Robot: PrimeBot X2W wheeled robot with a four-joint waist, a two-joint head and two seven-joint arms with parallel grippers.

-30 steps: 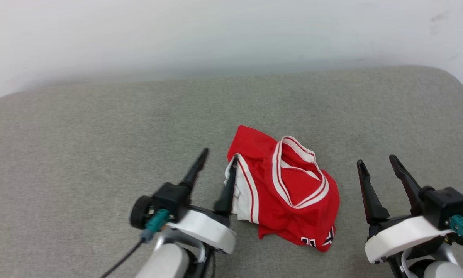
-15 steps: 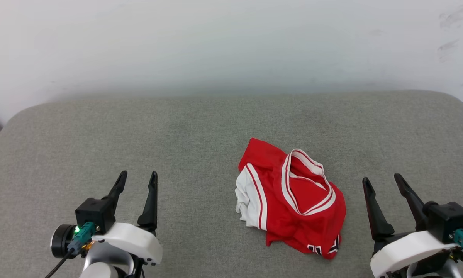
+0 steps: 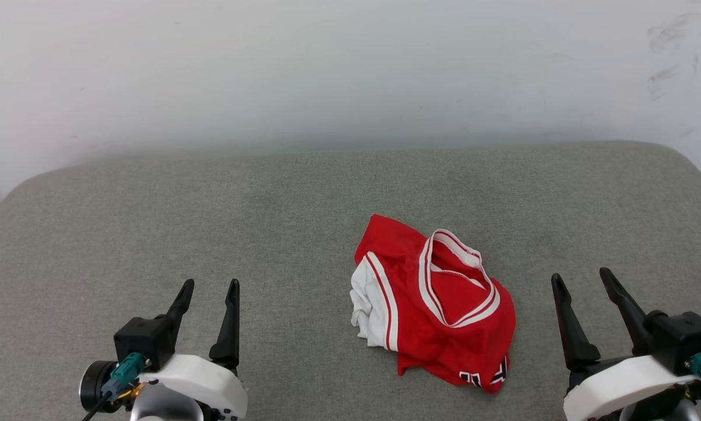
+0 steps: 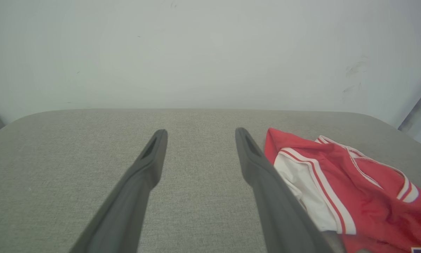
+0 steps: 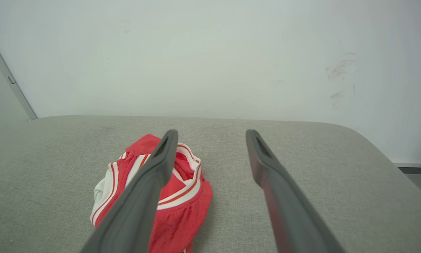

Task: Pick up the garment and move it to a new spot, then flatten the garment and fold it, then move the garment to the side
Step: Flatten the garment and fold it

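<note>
The garment [image 3: 438,310] lies crumpled in a heap on the grey surface [image 3: 210,204], right of centre in the lower half of the head view. Its striped collar [image 3: 455,280] faces up, a white sleeve [image 3: 370,304] bunches at the heap's left edge, and lettering [image 3: 484,377] shows at the lower right edge.

The left hand [image 3: 210,285] sits at the lower left of the frame, fingers spread wide and empty, well apart from the garment. The right hand [image 3: 580,275] sits at the lower right, also wide and empty, near the heap but not touching it.

Flattening and folding are judged not yet done. Probable faults from here:

1. A pinch into the middle of the heap is likely to catch several layers, so the garment lifts as a bundle and does not open.
2. A grip on the collar alone may stretch it and leave the body twisted.
3. Fingers driven too low may drag on the fabric-covered surface and push the heap away.
4. A pull by 1 hand only may slide the garment instead of spreading it.
</note>
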